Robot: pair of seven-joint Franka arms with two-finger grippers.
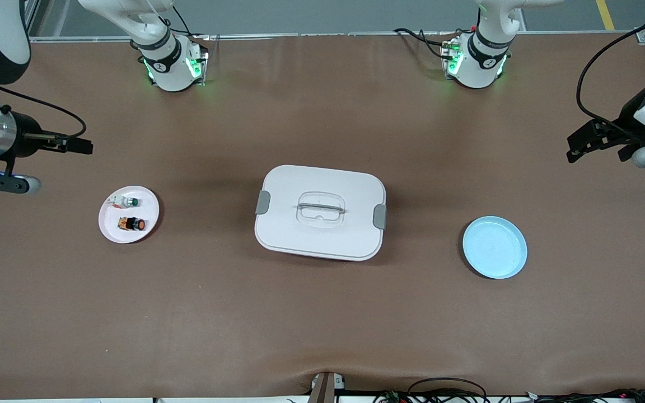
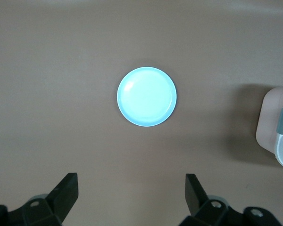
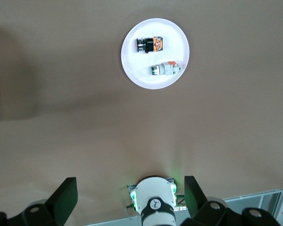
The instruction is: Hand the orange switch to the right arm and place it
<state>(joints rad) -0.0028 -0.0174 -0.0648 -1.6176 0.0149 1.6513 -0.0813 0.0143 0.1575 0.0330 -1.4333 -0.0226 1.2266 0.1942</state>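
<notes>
The orange switch (image 1: pixel 132 224), black-bodied with an orange cap, lies on a small white plate (image 1: pixel 132 238) toward the right arm's end of the table. It also shows in the right wrist view (image 3: pixel 150 44) on that plate (image 3: pixel 132 66). My right gripper (image 1: pixel 79 145) hangs open and empty in the air over the table's edge at that end, apart from the plate. Its fingers (image 3: pixel 66 190) stand wide apart. My left gripper (image 1: pixel 580 148) hangs open and empty over the left arm's end of the table, its fingers (image 2: pixel 68 186) wide apart.
A white-bodied switch with a green cap (image 1: pixel 130 202) lies on the same white plate, beside the orange one. A white lidded box (image 1: pixel 300 235) stands mid-table. An empty light blue plate (image 1: pixel 495 247) lies toward the left arm's end and shows in the left wrist view (image 2: pixel 146 96).
</notes>
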